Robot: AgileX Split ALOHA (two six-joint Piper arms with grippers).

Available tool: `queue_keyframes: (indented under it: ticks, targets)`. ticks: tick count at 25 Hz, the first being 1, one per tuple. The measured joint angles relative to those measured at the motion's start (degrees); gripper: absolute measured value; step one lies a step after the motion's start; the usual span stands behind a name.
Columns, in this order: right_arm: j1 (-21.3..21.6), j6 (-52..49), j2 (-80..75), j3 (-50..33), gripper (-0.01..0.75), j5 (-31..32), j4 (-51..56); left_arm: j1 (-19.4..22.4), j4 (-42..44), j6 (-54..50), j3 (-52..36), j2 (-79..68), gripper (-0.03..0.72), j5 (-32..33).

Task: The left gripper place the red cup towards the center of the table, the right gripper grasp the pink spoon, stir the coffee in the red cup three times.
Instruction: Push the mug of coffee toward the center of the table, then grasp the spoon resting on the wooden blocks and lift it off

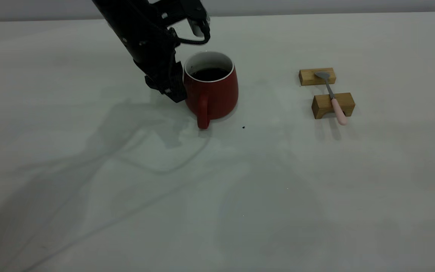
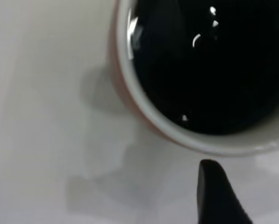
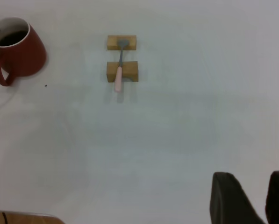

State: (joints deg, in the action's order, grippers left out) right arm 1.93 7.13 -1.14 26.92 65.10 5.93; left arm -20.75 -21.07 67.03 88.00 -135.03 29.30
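Looked like a lab or test bench you were working at, not anybody's kitchen. The table [image 1: 240, 211] was one big plain pale grey-white surface with nothing homey on it, and a bare pale wall ran along its far edge behind your left arm [image 1: 145, 41]. That black arm with its loose cable loop gave it away most. To the right of your left gripper [image 1: 174, 88], the spoon [image 1: 332, 98] was staged across two wooden blocks [image 1: 332, 105], well apart from the arm, which is a setup thing, not how people leave cutlery.
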Motion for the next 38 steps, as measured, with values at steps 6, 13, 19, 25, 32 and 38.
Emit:
queue_keyframes:
  ticks: [6,13,19,25,32,38]
  targets:
    - [0.0,0.0,0.0,0.0,0.237,0.0,0.0,3.06,8.05,-10.09,0.0,7.13,0.407,6.18]
    - [0.0,0.05,0.0,0.0,0.237,0.0,0.0,4.91,17.19,-30.12,0.0,23.99,0.407,16.82]
    - [0.0,0.05,0.0,0.0,0.237,0.0,0.0,4.91,23.13,-47.24,0.0,40.52,0.407,30.3]
    - [0.0,0.0,0.0,0.0,0.237,0.0,0.0,4.91,24.36,-54.78,-1.84,54.34,0.407,37.61]
    - [0.0,0.02,0.0,0.0,0.237,0.0,0.0,4.91,24.41,-62.19,-14.23,67.95,0.407,37.61]
    - [0.0,0.02,0.0,0.0,0.237,0.0,0.01,4.91,24.41,-68.07,-32.87,81.94,0.407,37.61]
